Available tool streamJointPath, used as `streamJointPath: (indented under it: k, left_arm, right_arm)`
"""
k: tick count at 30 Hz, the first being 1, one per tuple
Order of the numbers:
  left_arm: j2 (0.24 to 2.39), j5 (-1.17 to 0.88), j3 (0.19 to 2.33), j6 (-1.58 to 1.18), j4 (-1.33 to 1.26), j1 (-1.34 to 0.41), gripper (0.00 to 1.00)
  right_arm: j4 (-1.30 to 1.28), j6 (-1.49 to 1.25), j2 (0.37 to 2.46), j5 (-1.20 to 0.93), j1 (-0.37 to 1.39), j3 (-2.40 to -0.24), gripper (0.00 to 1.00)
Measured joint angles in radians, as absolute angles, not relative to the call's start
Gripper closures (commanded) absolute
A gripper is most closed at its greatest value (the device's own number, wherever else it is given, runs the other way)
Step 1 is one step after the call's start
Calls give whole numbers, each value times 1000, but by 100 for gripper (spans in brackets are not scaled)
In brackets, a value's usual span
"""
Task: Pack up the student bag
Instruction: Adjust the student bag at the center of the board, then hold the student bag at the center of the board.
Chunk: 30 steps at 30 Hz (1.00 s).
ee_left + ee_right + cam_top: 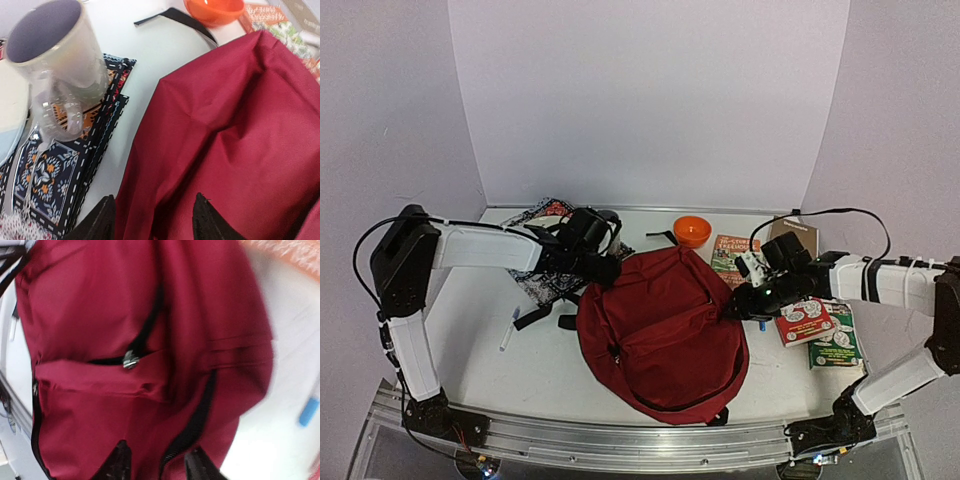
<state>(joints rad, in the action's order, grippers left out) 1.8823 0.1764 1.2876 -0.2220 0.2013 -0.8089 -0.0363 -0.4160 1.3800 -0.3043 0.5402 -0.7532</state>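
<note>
— Fingertips (pixel 102 222) of the left gripper (pixel 152 220) sit at the bottom edge of the left wrist view, spread apart, with the dark red fabric of the bag (pixel 660 330) between them.
— Pinching it?
— No, the jaws stand wide. Whether the tips touch the fabric I cannot tell.
— And the right gripper (pixel 159 462)?
— Also parted, at the bottom of its own view, with a black zip line of the bag running between the tips. A silver zip pull (pixel 131 360) shows at mid-frame above them.
— Where does the bag lie?
— Lower centre of the top view, flat on the white table (pixel 470 350), between both arms.
— Around it?
— In the left wrist view, a pale mug (pixel 55 65) stands on a patterned cloth (pixel 50 175) at upper left. From above, an orange bowl (pixel 692 230) is just above the bag, books (pixel 807 322) are at right and a pen (pixel 508 330) is at left.
</note>
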Motion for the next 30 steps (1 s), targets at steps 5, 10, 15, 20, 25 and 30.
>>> streamJointPath:
  k: [5,10,15,20,25,30]
  left_arm:
    - [1746,145,1224,-263,201,-809,38]
    - [1658,67,1169,-329,191,-815,35]
    - [1653,-11,1140,-393,193,-842,30]
    - [1653,-75,1137,-450,191,-863,28]
    - [1655,-115,1137,-490,191,-864,28]
    - [1676,-153,1139,-519,183,-867,28]
  right_arm:
    - [52,-414,1390,-320,435,-754,33]
    - [109,-391,1506,-333,413,-807,25]
    - [144,-359,1643,-322,390,-866,18]
    - [170,-341,1699,-339,380,-880,17]
    - [185,-328,1720,-361,381,-877,29]
    - [203,-311,1720,-414,382,-876,67]
